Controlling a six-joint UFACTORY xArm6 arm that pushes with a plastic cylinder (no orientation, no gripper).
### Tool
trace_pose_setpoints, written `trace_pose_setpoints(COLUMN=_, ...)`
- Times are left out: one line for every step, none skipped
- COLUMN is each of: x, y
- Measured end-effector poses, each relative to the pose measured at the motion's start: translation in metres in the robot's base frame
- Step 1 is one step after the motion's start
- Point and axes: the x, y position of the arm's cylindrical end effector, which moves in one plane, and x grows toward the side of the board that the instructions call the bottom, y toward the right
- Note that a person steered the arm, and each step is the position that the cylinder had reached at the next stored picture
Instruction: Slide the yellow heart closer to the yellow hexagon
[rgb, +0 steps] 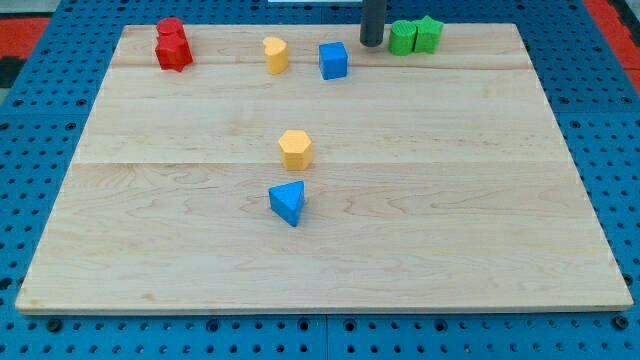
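Note:
The yellow heart (275, 54) stands near the view's top, left of centre. The yellow hexagon (295, 149) sits near the middle of the board, below the heart and slightly to its right. My tip (371, 42) is at the view's top, right of the heart, with a blue cube (333, 60) between them. The tip touches no block.
Two red blocks (172, 45) sit together at the top left. Two green blocks (415, 36) sit together just right of my tip. A blue triangular block (288, 202) lies just below the hexagon. The wooden board (480, 200) rests on a blue pegboard.

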Motion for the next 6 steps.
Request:
trace_pose_setpoints(x=0.006, y=0.001)
trace_pose_setpoints(x=-0.012, y=0.005)
trace_pose_setpoints(x=-0.019, y=-0.018)
trace_pose_setpoints(x=-0.019, y=-0.068)
trace_pose_setpoints(x=-0.013, y=-0.102)
trace_pose_setpoints(x=0.012, y=-0.111)
